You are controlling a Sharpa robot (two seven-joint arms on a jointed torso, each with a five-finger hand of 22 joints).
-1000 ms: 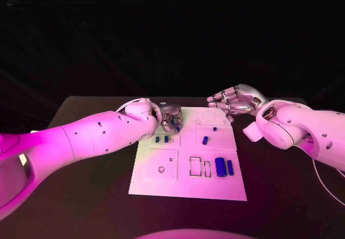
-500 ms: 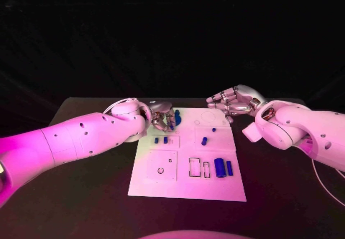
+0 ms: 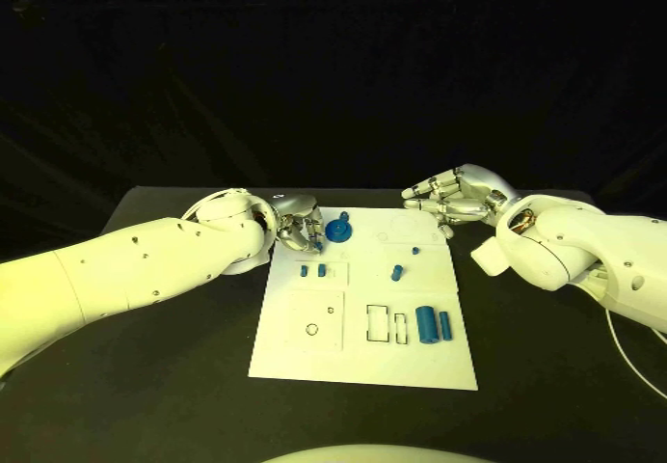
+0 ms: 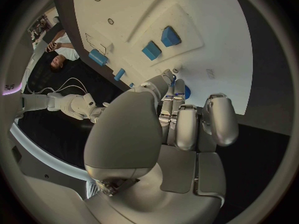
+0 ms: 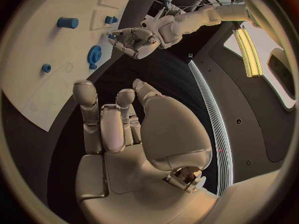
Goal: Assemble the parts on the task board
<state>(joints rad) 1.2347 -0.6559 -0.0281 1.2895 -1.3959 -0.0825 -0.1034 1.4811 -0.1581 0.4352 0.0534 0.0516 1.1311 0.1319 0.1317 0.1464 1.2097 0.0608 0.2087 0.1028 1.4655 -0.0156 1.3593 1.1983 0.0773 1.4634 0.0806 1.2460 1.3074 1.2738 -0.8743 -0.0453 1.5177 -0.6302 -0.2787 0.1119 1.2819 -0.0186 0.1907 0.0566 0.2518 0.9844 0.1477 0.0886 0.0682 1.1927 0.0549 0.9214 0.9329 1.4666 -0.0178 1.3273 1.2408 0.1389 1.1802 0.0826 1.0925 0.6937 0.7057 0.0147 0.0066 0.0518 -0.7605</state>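
Left hand: fingers curled down at the far left corner of the task board, tips holding a small blue part just beside the blue gear. The gear stands at the board's far edge. Right hand: fingers loosely curled, holding nothing, hovering above the board's far right corner. Remaining blue parts lie mid-board and toward its right edge.

Judgement: a small blue part is in hand. The next move calls for seating the small part squarely, then a clean withdrawal without tipping it.
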